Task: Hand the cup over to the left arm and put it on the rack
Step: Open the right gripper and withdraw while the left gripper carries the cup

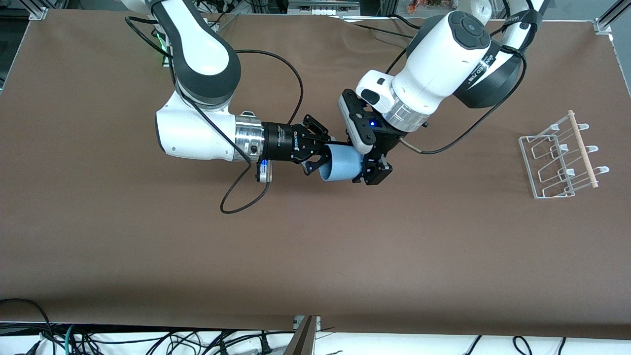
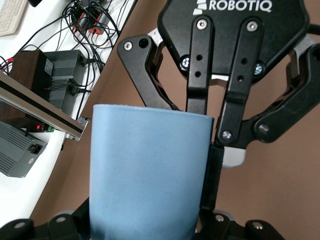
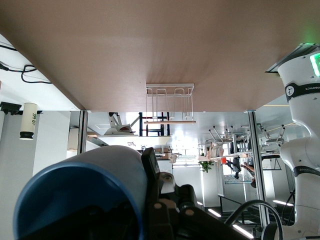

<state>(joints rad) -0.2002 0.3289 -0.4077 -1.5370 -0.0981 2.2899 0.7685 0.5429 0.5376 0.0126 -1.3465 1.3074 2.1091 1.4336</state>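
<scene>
Handover underway, you're mid-table | cup (image 1: 340, 165) in the air, on its side, gripped by both right gripper (image 1: 323, 154) and left gripper (image 1: 370, 166) | left to do: right lets go, carry to rack (image 1: 562, 158) at left arm's end

In the left wrist view, the cup (image 2: 147, 172) is cut off at the picture's 6 o'clock edge, and the left end effector (image 2: 145, 227) barely shows there. In the right wrist view, the cup's mouth runs off the same edge, with the right end effector's fingers (image 3: 165, 210) dark and indistinct.
</scene>
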